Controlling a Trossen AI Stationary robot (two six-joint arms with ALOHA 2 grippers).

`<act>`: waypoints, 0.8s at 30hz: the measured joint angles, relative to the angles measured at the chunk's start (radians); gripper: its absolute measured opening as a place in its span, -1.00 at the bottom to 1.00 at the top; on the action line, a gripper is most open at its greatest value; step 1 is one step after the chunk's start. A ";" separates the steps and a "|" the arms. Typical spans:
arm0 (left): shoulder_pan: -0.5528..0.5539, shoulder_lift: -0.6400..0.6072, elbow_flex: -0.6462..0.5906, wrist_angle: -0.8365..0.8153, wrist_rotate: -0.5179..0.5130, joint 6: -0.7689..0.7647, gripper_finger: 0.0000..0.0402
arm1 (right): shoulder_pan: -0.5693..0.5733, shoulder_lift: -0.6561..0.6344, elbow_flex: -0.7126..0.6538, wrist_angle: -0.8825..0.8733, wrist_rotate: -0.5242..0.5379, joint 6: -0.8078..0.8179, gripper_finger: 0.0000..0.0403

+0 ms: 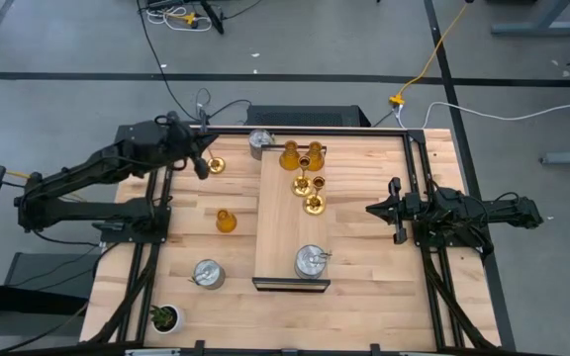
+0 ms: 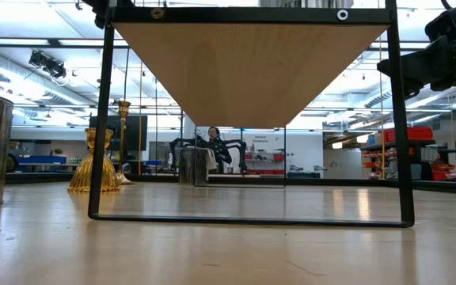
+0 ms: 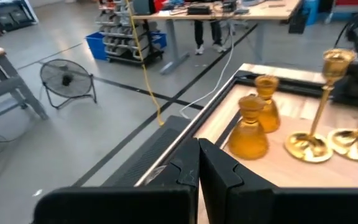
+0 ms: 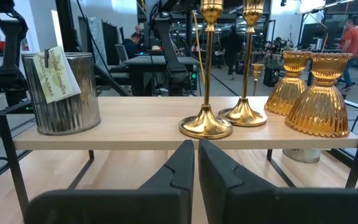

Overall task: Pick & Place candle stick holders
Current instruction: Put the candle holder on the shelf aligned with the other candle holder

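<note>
A raised wooden shelf [image 1: 283,232] stands mid-table. On it are two amber holders [image 1: 288,155] [image 1: 315,153], two gold holders [image 1: 302,183] [image 1: 314,204] and a silver holder [image 1: 311,261], each on its base. On the table to the shelf's left stand a gold holder [image 1: 215,164], an amber one [image 1: 226,221] and a silver one [image 1: 207,274]. Another silver holder [image 1: 260,141] is by the shelf's far left corner. My left gripper [image 1: 203,166] is shut and empty beside the gold holder on the table. My right gripper [image 1: 374,210] waits shut at the shelf's right side.
A small potted plant [image 1: 165,317] sits at the near left corner. The shelf's black frame legs [image 2: 99,119] stand on the table. Bare tabletop lies under the shelf and to its right. Beyond the far edge run cables [image 1: 433,59] on the floor.
</note>
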State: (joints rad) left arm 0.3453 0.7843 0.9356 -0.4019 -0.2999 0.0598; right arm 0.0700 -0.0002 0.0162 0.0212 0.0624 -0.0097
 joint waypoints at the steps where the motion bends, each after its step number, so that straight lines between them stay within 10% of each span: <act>1: 0.002 0.002 0.000 0.000 -0.004 0.011 -0.95 | 0.000 0.000 0.000 0.000 0.000 0.000 -0.87; 13: 0.034 0.028 0.000 -0.051 -0.019 0.057 -0.91 | 0.000 0.000 0.000 0.000 0.000 0.000 -0.87; 24: 0.049 0.070 0.000 -0.061 -0.018 0.056 -0.46 | 0.000 0.000 0.000 0.000 0.000 0.000 -0.87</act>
State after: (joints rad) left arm 0.3946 0.8539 0.9360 -0.4626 -0.3183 0.1158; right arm 0.0700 -0.0002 0.0162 0.0212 0.0627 -0.0097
